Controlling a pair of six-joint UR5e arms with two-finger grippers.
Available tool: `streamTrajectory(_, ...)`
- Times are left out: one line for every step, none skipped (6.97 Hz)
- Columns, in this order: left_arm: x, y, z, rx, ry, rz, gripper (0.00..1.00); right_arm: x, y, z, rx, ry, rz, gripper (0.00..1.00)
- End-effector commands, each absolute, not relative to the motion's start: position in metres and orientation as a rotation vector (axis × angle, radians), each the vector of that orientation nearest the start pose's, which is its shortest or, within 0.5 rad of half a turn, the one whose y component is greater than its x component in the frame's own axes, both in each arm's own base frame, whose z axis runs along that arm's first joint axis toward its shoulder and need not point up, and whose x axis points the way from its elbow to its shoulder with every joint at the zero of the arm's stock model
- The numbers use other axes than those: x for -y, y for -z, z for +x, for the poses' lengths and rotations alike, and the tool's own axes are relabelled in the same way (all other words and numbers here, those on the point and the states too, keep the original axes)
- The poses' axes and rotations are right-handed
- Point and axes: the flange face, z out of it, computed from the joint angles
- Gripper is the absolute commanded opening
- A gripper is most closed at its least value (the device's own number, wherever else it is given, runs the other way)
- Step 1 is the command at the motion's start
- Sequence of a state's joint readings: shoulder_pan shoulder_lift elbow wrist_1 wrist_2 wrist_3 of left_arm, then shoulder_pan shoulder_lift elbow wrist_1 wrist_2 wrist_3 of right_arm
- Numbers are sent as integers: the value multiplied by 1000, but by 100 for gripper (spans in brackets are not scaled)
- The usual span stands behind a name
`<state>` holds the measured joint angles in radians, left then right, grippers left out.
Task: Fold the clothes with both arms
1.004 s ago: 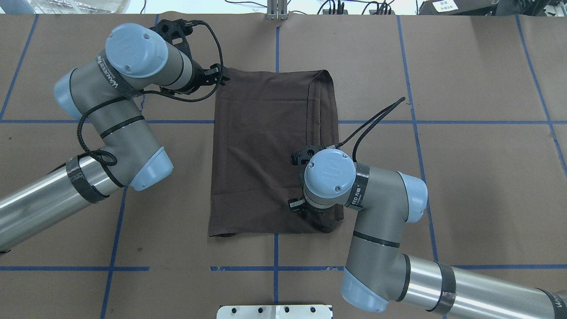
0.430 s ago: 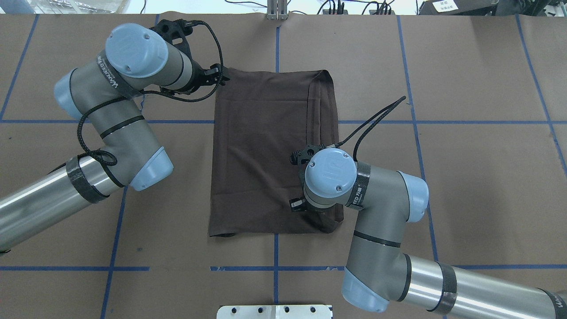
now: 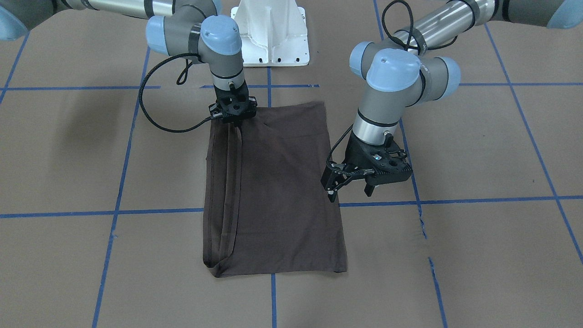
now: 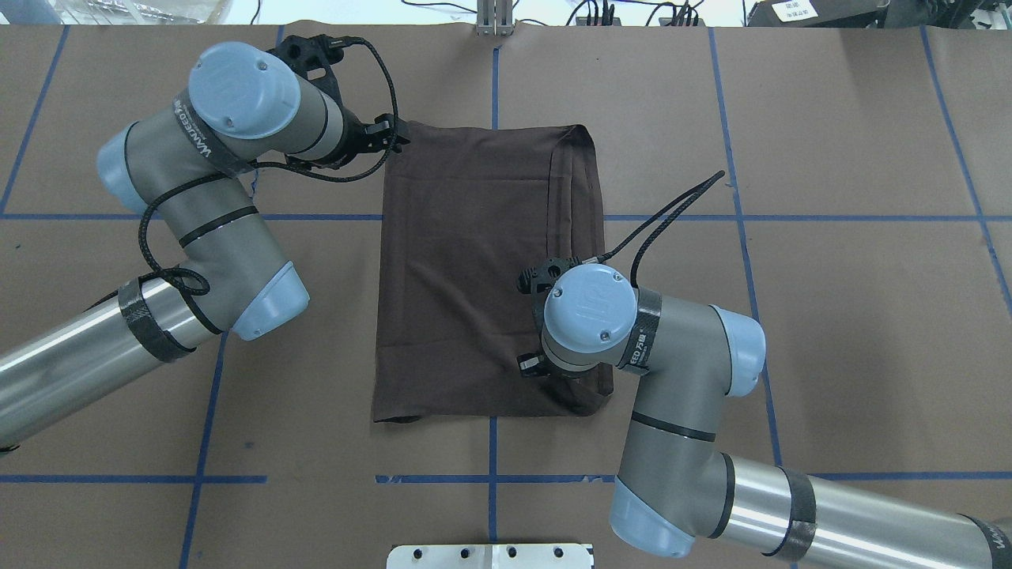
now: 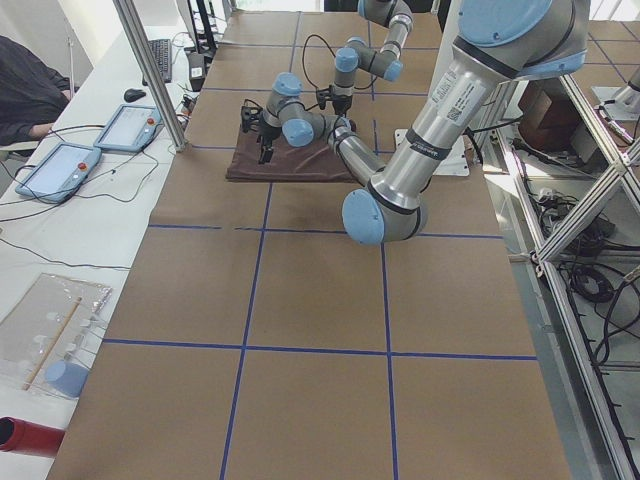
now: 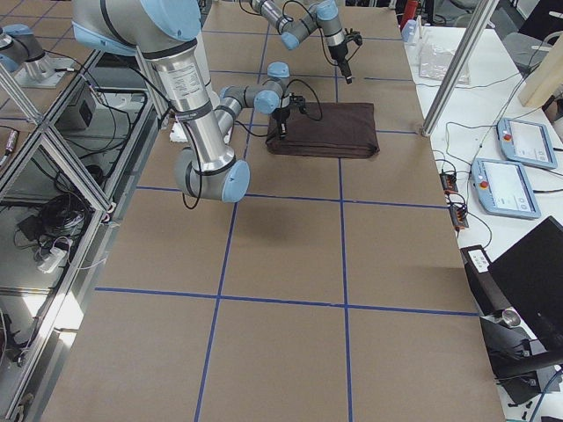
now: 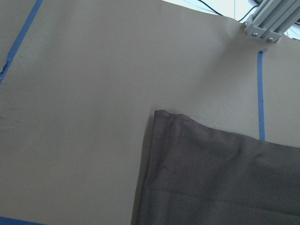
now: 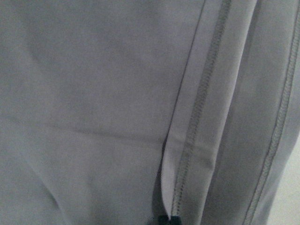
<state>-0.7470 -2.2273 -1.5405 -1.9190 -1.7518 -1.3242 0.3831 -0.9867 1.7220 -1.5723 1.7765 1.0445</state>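
Garment under fold: dark grey-brown cotton T-shirt (image 4: 466,276), lying flat as a tall rectangle on the brown paper-covered table with a blue tape grid (image 4: 830,316), about midway between the table's left and right ends, its short edges facing the robot's edge and the far edge; stacked hems with stitched bands (image 8: 201,93) run along its right long edge. Right arm (image 4: 688,371), a grey tube with light-blue joint caps, reaches over the shirt's corner nearest the robot's edge on the right; the black two-finger right gripper (image 3: 236,122) points straight down there, its fingers drawn together on a raised flap of fabric (image 8: 168,187), as I read it from the front-facing and wrist cameras; from overhead its own wrist hides it. Left arm (image 4: 213,205) bends toward the shirt's far left corner; the black left gripper (image 3: 350,191) hangs just beside the shirt's left long edge, fingers (image 3: 331,193) spread apart with nothing between them; whether a fingertip touches the cloth I cannot tell; its wrist camera looks on that shirt corner (image 7: 161,115) and bare paper. White metal pedestal base (image 3: 273,41) at the middle of the robot's edge of the table.
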Motion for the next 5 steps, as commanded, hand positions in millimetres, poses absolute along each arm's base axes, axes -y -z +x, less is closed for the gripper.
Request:
streamTrajectory(569,-242,447,-939,371,317,100,365,-254,-553,757,188,161,0)
streamTrajectory(569,-242,447,-940,372,317,100,361,-275,-535,739,180,154,0)
streamTrajectory(569,-242,447,-940,372,317,100,355,-291,-518,728,168,147,0)
streamTrajectory(569,-242,447,-939,371,317,100,352,-312,-508,701,154,133,4)
streamTrajectory(569,-245,446,-935,369,316,100,345,-319,-492,701,155,129,93)
